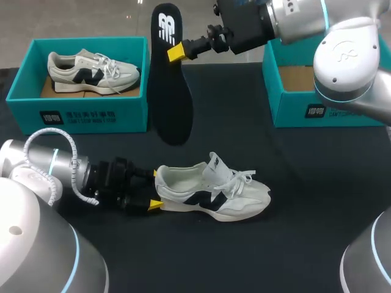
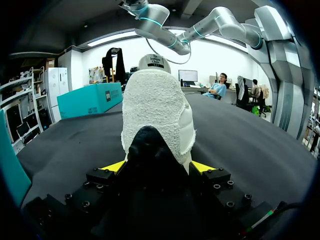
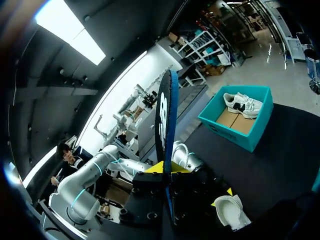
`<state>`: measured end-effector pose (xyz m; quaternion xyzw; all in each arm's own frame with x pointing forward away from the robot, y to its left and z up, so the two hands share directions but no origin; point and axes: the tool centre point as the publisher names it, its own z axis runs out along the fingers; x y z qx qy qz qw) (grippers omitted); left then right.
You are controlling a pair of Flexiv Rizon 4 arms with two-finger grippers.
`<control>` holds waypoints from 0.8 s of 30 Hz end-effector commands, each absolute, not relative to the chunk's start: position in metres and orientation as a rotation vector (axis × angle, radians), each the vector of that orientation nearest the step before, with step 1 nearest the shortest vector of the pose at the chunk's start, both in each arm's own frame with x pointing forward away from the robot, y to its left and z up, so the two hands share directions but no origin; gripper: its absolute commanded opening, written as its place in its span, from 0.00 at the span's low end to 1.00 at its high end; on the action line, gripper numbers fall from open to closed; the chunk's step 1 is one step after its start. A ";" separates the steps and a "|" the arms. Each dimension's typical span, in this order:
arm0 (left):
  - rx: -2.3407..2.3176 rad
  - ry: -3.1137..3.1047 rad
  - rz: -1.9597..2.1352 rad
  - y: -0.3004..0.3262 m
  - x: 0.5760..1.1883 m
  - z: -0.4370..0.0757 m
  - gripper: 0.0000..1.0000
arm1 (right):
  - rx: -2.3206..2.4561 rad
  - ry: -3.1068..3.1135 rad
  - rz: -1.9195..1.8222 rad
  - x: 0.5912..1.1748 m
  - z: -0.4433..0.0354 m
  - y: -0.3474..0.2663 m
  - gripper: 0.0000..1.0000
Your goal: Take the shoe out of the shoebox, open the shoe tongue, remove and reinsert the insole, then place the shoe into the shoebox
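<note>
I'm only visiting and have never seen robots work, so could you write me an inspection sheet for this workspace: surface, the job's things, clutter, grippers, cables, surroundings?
Surface: black table, matte.
Job's things: white shoe stands on its sole on the table; black insole is held in the air; left shoebox holds a second shoe; right shoebox is partly hidden by the right arm, with bare cardboard showing inside.
Clutter: nothing seen.
Grippers: left gripper shut on the white shoe's heel; right gripper shut on the insole.
Cables: white coiled cable loops over the left arm.
Surroundings: nothing seen reaching over the table.
</note>
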<state>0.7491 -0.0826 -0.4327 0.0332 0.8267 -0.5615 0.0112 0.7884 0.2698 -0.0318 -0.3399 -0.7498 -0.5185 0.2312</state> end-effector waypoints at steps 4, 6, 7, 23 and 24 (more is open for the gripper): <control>0.104 2.579 -1.749 -0.084 0.748 -0.437 0.00 | -0.958 -2.021 -1.452 0.763 -0.015 0.281 0.00; 0.104 2.579 -1.749 -0.084 0.748 -0.437 0.00 | -0.963 -2.010 -1.443 0.757 -0.012 0.280 0.00; 0.104 2.579 -1.749 -0.084 0.748 -0.437 0.00 | -0.965 -2.007 -1.443 0.755 -0.011 0.279 0.00; 0.104 2.579 -1.749 -0.084 0.748 -0.437 0.00 | -0.980 -2.136 -1.336 0.745 -0.002 0.267 0.00; 0.104 2.579 -1.749 -0.084 0.748 -0.437 0.00 | -0.980 -2.136 -1.336 0.745 -0.002 0.267 0.00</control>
